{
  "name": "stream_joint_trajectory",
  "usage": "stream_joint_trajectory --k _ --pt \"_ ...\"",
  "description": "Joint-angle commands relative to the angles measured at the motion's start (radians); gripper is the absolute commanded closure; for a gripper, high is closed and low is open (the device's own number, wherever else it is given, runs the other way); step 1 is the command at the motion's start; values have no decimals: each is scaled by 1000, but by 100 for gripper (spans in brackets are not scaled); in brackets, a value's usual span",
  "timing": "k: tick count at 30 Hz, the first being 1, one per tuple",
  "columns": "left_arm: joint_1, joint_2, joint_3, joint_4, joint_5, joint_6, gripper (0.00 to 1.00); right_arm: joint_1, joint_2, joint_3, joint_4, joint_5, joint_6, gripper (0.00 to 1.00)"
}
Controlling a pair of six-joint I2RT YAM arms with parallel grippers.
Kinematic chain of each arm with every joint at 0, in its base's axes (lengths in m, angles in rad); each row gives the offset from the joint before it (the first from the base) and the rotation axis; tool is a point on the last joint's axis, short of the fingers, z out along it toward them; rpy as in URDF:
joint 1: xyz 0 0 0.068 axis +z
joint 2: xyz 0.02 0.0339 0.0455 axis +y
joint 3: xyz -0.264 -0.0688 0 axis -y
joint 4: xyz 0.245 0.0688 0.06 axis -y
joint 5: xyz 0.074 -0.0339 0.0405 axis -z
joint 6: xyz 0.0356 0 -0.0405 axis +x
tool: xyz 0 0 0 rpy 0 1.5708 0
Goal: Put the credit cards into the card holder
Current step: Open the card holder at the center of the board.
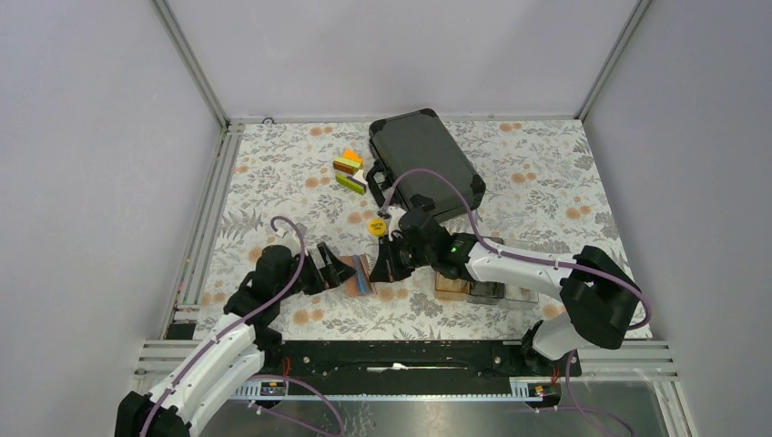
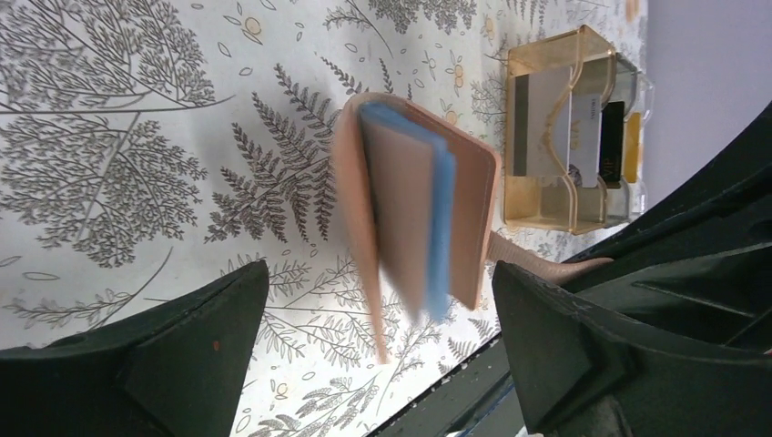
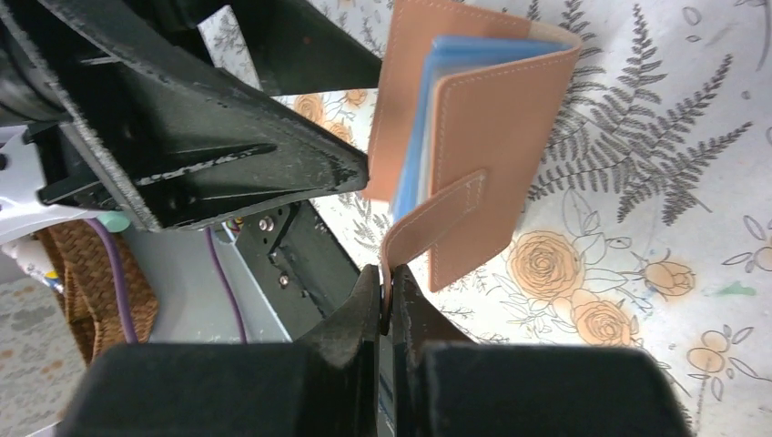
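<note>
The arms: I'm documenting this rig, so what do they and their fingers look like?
The left arm and right arm have white links between chunky black joints, each with a looping purple cable. The right arm shows a small green light near its wrist. The fingers are matte black, wedge-shaped and tapered.

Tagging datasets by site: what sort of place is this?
Probably a lab robot cell, not a home or shop: grey panel walls in an aluminium frame, the left arm and right arm bolted to a rail, and a floral cloth as a staged work surface.
</note>
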Motion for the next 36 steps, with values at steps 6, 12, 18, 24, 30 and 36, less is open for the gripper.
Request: stream_joint_trajectory --k 6,12,18,24,30,36 --pt "-6 -54 -129 246 23 -156 15 8 0 -28 45 -62 40 100" --pt "-6 -49 -146 228 -28 -163 32 8 -15 -43 44 -17 58 100" --pt "-6 -40 -160 215 -83 -166 43 8 -43 -60 11 68 71 100" --pt "-6 -59 -160 194 -78 -168 43 7 -104 -62 64 -12 71 100" --pt "-4 -125 -140 180 -55 -197 39 8 -196 -19 115 -94 43 100" --pt "-4 -206 -137 268 34 -275 38 8 -264 25 134 -109 -7 100"
